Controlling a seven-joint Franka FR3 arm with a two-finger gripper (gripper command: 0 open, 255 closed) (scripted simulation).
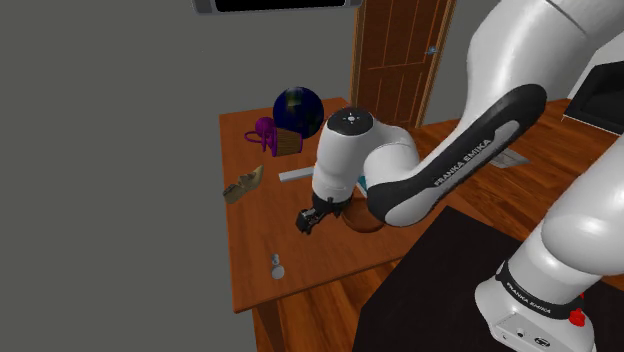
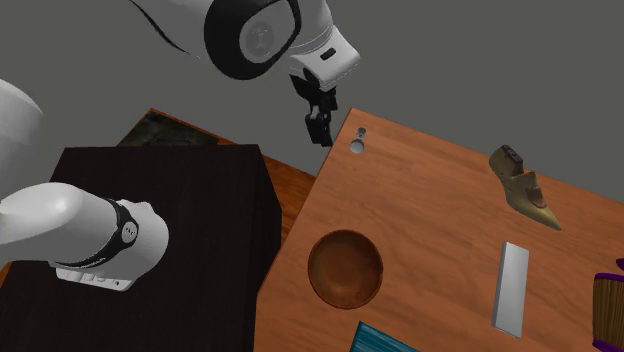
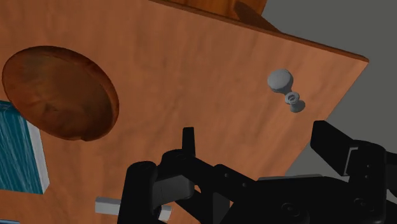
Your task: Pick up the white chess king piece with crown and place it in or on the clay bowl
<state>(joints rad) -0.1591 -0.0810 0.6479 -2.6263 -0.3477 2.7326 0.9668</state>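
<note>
The black gripper (image 2: 320,128) hangs over the table (image 2: 440,230) with its two fingers spread apart, and there is nothing between them. Just beside it, but not touching it, stands the little pale grey chess piece (image 2: 357,143). It is right by a corner of the table, so I think this is the tricky part. If a finger bumps it on the way down, it could tip over or roll off the edge to the floor. Its top is round and its middle is thin, so it could also slip out if the fingers close too high up. A bit farther along the table is the brown bowl (image 2: 345,268), which is empty. The piece will have to be carried over there, and if it is let go too early it could hit the rim and bounce out. Now count. There is one gripper, one chess piece and one bowl. Past the bowl there is one blue book (image 3: 19,153), one flat grey bar (image 2: 513,288) and one wooden shoe shape (image 2: 525,188). At the far end sit one purple bag (image 1: 266,132) and one dark blue ball (image 1: 298,108).
</note>
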